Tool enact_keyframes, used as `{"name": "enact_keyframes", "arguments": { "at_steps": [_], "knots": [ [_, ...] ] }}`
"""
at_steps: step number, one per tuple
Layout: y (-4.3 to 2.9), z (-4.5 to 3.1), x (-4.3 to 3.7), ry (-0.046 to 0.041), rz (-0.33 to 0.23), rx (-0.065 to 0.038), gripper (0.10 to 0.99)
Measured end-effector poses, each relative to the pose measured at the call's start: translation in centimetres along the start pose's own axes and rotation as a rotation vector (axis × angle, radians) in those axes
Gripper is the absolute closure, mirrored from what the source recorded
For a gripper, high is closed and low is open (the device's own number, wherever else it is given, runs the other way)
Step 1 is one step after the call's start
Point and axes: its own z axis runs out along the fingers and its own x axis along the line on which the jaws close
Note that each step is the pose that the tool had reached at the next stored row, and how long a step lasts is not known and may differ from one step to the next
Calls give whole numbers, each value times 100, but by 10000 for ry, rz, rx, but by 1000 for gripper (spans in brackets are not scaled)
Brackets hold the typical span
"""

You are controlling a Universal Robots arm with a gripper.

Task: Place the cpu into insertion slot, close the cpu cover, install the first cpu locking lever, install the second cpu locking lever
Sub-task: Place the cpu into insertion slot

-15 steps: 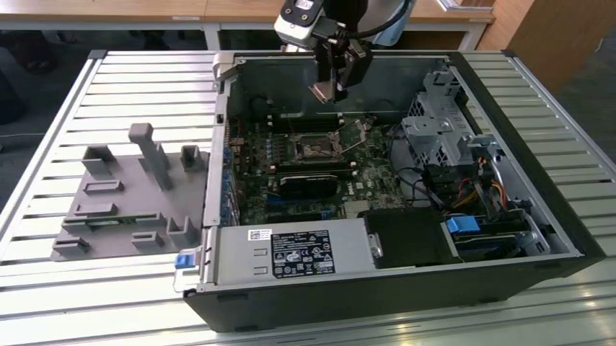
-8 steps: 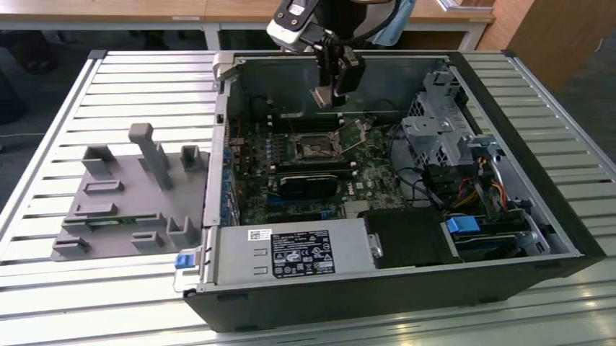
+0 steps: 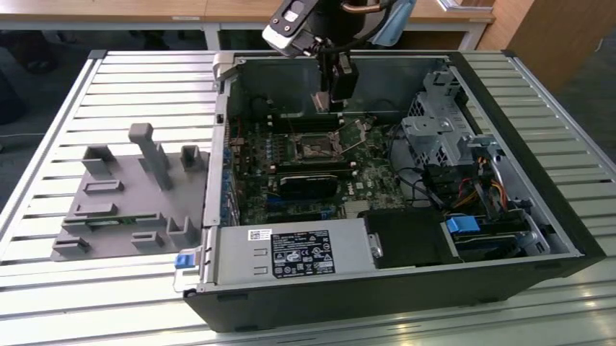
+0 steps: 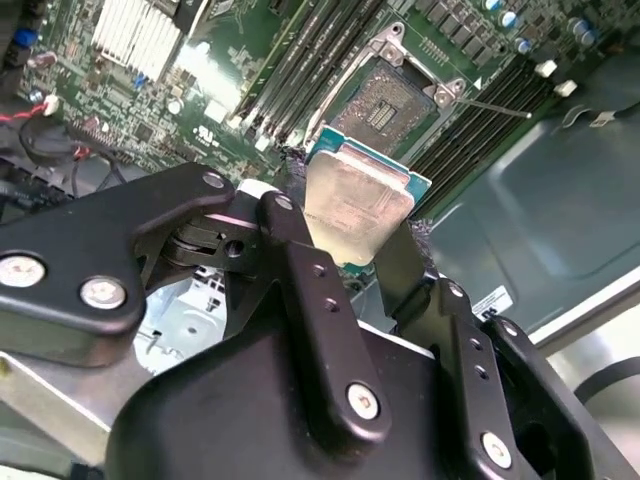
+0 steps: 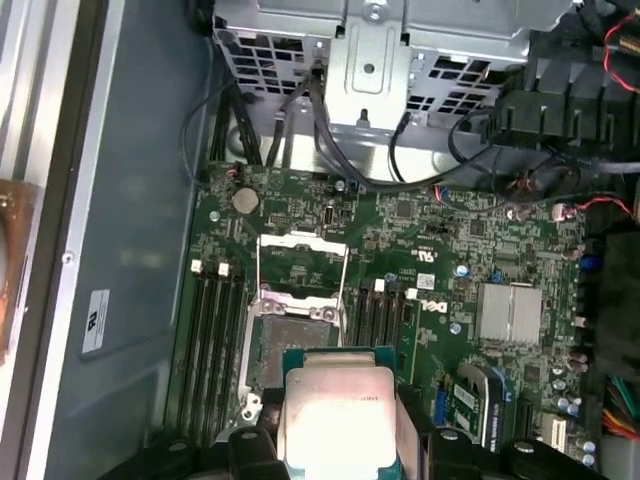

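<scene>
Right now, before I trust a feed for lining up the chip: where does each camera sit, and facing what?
Exterior view: off the arm, above the open computer case, looking down into it; wrist and gripper show.
First wrist view: on the wrist, looking down past the held cpu onto the motherboard; black gripper parts show beside it.
Second wrist view: on the wrist, slanting along the gripper's black linkages toward the board.
Both wrist views share cpu and insertion slot.

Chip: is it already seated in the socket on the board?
No: in the second wrist view the gripper holds the chip off the board, and the socket lies bare with its pin field showing.
</scene>
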Motion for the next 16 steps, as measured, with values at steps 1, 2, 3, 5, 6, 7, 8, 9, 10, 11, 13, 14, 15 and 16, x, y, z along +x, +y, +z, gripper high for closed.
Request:
{"name": "enact_keyframes", "arguments": {
  "at_steps": [1, 2, 3, 5, 6, 7, 8, 9, 10, 11, 13, 14, 15, 16],
  "knots": [
    [-1, 15, 7, -5, 63, -2, 561],
    [-2, 31, 12, -8, 109, -3, 561],
    [-3, 48, 15, -9, 139, -5, 561],
    [-4, 73, 18, -19, 191, -4, 561],
    [-5, 85, 20, -24, 217, -5, 561],
    [-6, 95, 20, -29, 243, -5, 561],
    [-6, 104, 20, -35, 269, -5, 561],
    [-7, 114, 21, -41, 279, -4, 561],
    [-9, 131, 22, -44, 288, -5, 561],
    [-10, 147, 23, -45, 298, -5, 561],
    [-13, 180, 28, -50, 343, -5, 561],
    [-13, 194, 33, -56, 402, -8, 561],
    [-13, 206, 35, -64, 487, -11, 561],
    [-14, 217, 35, -73, 598, -15, 561]
  ]
}}
